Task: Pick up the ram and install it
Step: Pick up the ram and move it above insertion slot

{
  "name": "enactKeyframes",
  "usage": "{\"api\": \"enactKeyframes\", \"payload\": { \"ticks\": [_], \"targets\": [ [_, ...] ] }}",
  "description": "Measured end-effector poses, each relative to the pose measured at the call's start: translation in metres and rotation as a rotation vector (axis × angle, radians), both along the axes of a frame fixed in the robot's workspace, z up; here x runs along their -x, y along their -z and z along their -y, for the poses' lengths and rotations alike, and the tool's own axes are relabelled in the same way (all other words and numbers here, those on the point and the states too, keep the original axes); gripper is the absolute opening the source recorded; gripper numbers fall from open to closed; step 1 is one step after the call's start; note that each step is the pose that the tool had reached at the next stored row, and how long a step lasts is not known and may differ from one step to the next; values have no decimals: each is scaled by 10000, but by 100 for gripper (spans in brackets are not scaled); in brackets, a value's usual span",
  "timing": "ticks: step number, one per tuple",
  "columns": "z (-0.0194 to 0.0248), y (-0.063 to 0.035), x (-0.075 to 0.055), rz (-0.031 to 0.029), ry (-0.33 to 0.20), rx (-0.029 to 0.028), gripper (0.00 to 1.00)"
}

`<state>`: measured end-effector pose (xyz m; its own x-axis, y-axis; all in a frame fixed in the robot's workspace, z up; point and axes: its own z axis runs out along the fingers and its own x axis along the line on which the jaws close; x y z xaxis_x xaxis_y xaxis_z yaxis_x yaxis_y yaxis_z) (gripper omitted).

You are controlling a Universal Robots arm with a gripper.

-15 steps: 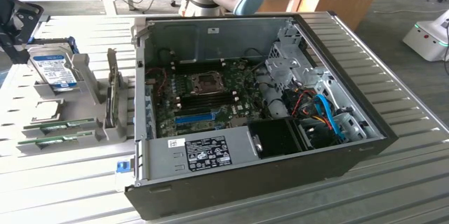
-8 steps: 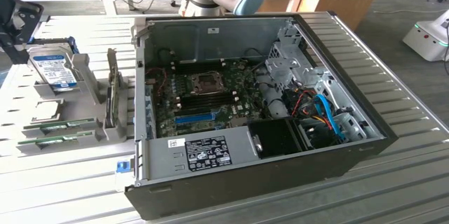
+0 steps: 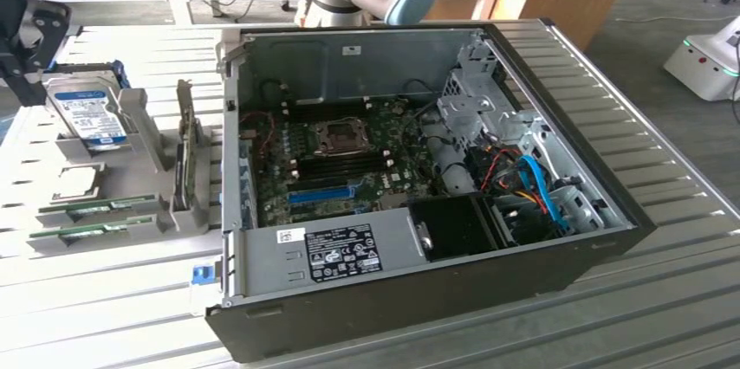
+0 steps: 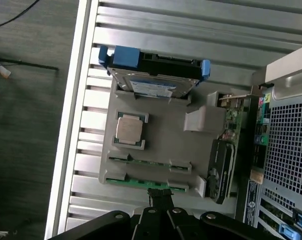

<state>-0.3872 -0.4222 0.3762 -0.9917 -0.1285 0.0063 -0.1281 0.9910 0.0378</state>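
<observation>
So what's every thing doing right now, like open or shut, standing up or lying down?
gripper: shut, holding nothing.
computer case: lying on its side, lid off.
ram: on edge in the tray, not installed; second stick beside it, same.
hard drive: standing upright in the tray.
processor chip: lying flat in its pocket.
graphics card: standing on edge.

Grey parts tray (image 4: 161, 130) on slatted metal counter (image 4: 156, 30). Holds:
- hard drive (image 4: 153, 85), blue label, blue bracket
- square processor (image 4: 129, 129) in recess
- two green sticks in parallel slots: ram (image 4: 138, 182), second stick (image 4: 148, 161)
- black card (image 4: 220, 170) standing on edge

Tool (image 4: 160, 196): fingers together, tips high above the tray, away from ram. Computer case (image 4: 286, 150) beside tray.
</observation>
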Motion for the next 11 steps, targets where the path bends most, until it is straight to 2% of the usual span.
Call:
{"api": "enactKeyframes", "payload": {
  "ticks": [11],
  "targets": [
    [0, 2, 0, -1, -1624, 6, 11]
  ]
}}
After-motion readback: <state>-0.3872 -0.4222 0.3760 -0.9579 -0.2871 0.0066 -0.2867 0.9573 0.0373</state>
